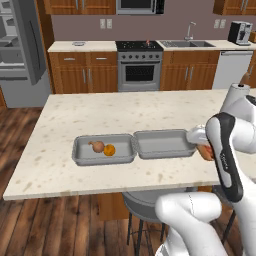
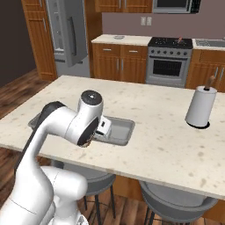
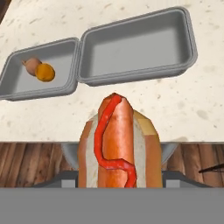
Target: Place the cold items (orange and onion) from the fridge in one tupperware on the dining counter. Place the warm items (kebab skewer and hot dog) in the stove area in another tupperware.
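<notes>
Hot dog (image 3: 114, 144) carried toward the empty tub (image 3: 136, 46)
Tool (image 3: 117, 175) clamps it; releasing early drops it on the bench (image 3: 52, 113).

The near tupperware (image 3: 140, 43) lies open-topped with a bare floor, so a gripper could come straight down into it, with only its low rim in the way. The far tupperware (image 3: 17, 78), touching it, already holds the onion (image 3: 31, 64) and orange (image 3: 45, 72). A paper towel roll (image 2: 201, 107) stands well apart on the dining counter (image 1: 125, 112).
</notes>
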